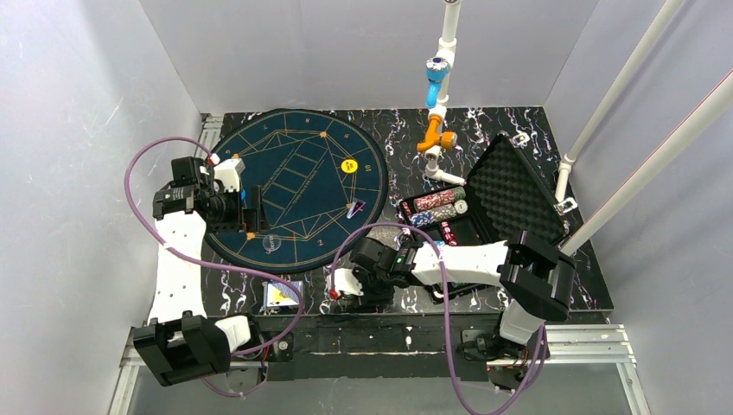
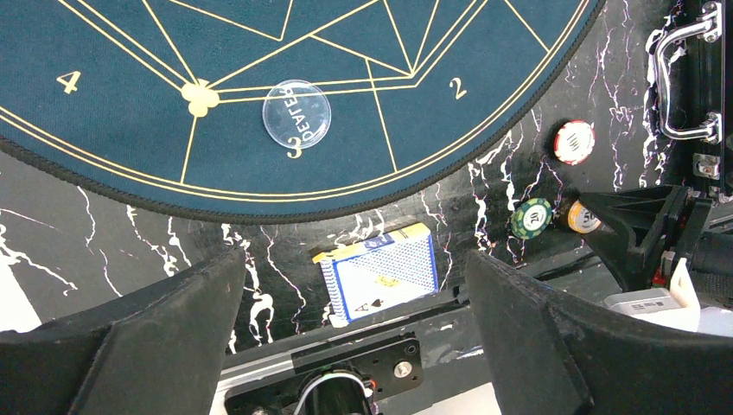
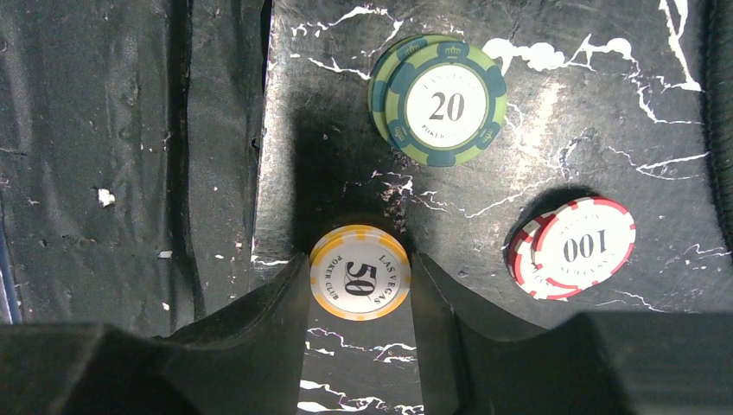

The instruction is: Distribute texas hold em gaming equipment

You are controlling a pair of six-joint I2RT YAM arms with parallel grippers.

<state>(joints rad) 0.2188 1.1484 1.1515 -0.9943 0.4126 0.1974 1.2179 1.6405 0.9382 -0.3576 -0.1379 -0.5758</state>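
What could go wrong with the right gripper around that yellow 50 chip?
1. The right gripper pinches the yellow 50 chip only by its thin rim, right at the fingertips; it may pop out or tilt when lifted.
2. The green 20 chips and red 100 chips lie close by, each an offset pair; a sideways swing of the gripper could scatter them.

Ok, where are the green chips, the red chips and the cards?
green chips [image 3: 447, 105]: right wrist view, white middle of the top one.
red chips [image 3: 584, 245]: right wrist view, white middle of the top one.
cards [image 2: 386, 268]: left wrist view, blue patterned back.
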